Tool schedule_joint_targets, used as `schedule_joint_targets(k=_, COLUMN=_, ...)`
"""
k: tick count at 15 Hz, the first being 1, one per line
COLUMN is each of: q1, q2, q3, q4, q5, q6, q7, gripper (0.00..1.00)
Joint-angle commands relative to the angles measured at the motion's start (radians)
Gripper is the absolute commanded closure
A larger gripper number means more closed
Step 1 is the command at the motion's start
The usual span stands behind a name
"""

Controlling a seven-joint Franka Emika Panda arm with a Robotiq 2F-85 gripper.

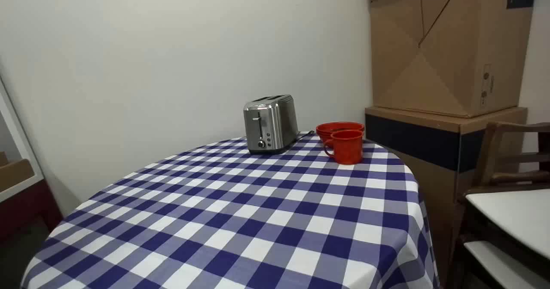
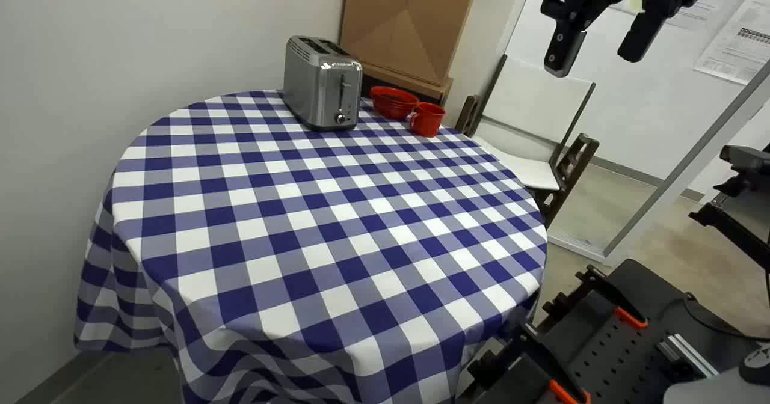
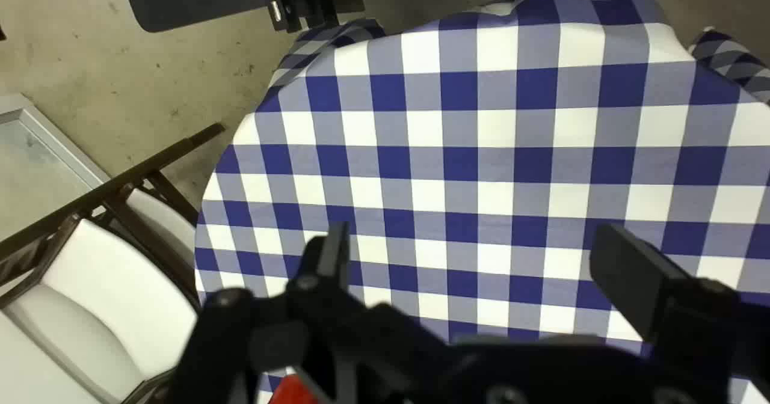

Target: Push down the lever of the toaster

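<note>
The silver toaster (image 1: 283,123) stands upright at the far end of the table in both exterior views (image 2: 307,88). Its lever (image 1: 257,118) sits near the top of the slot on the end face, above a knob; it also shows in an exterior view (image 2: 346,84). My gripper (image 2: 594,61) hangs high in the air, well apart from the toaster and above table height. In the wrist view (image 3: 472,235) its black fingers are wide apart with only tablecloth seen between them. The toaster is out of the wrist view. My gripper is out of frame in an exterior view.
A red mug (image 1: 348,148) and red bowls (image 1: 339,127) stand beside the toaster on the blue-and-white checkered table (image 2: 328,223). A dark cord runs behind the toaster. The wall and cardboard boxes (image 1: 429,65) stand close behind. A white chair (image 2: 535,103) stands beside the table.
</note>
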Motion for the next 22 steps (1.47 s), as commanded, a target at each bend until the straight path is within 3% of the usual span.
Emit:
schedule_joint_targets(k=1, q1=0.015, q2=0.005, q3=-0.014, q4=0.001, q5=-0.011, q6=-0.002, q7=0.01, gripper=0.0)
schedule_joint_targets(k=9, q1=0.014, q2=0.012, q3=-0.02, q4=0.009, q5=-0.015, q6=-0.006, q7=-0.002, gripper=0.0)
schedule_joint_targets(k=14, q1=-0.022, q2=0.053, q3=-0.108, q4=0.062, q5=-0.053, q6=0.096, q7=-0.093, gripper=0.0)
schedule_joint_targets(k=18, q1=-0.082, q2=0.193, q3=-0.191, q4=0.165, q5=-0.118, q6=0.23, q7=-0.185, gripper=0.0)
schedule_joint_targets(k=22, q1=-0.135, q2=0.422, q3=-0.233, q4=0.334, q5=-0.176, q6=0.307, q7=-0.22, gripper=0.0)
